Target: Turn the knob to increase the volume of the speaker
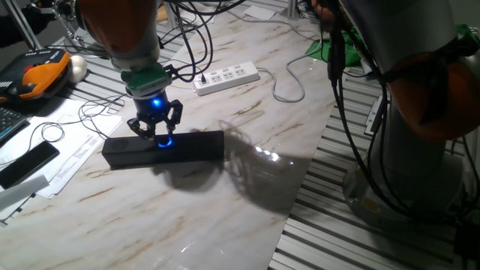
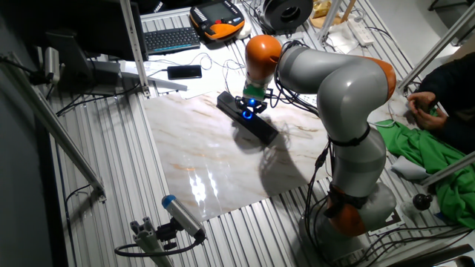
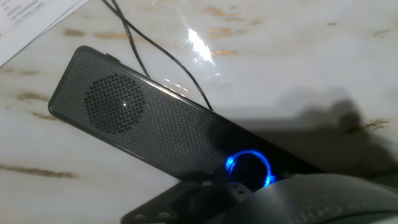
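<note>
The speaker (image 1: 161,148) is a long black bar lying on the marble table top, and it also shows in the other fixed view (image 2: 251,120). The knob (image 1: 165,142) glows blue at its middle. My gripper (image 1: 155,129) hangs straight above the knob, its two fingers spread to either side and just over the bar's top. The jaws look open and hold nothing. In the hand view the speaker's mesh grille (image 3: 124,112) runs diagonally. The blue-ringed knob (image 3: 249,169) sits near the bottom, close to my dark fingers (image 3: 186,202).
A white power strip (image 1: 227,76) with cables lies behind the speaker. Papers (image 1: 71,146) and a flat black device (image 1: 28,163) lie to the left, with an orange pendant (image 1: 39,76) beyond. A thin black cable (image 3: 161,59) runs from the speaker. The arm's base (image 2: 356,200) stands beside the table.
</note>
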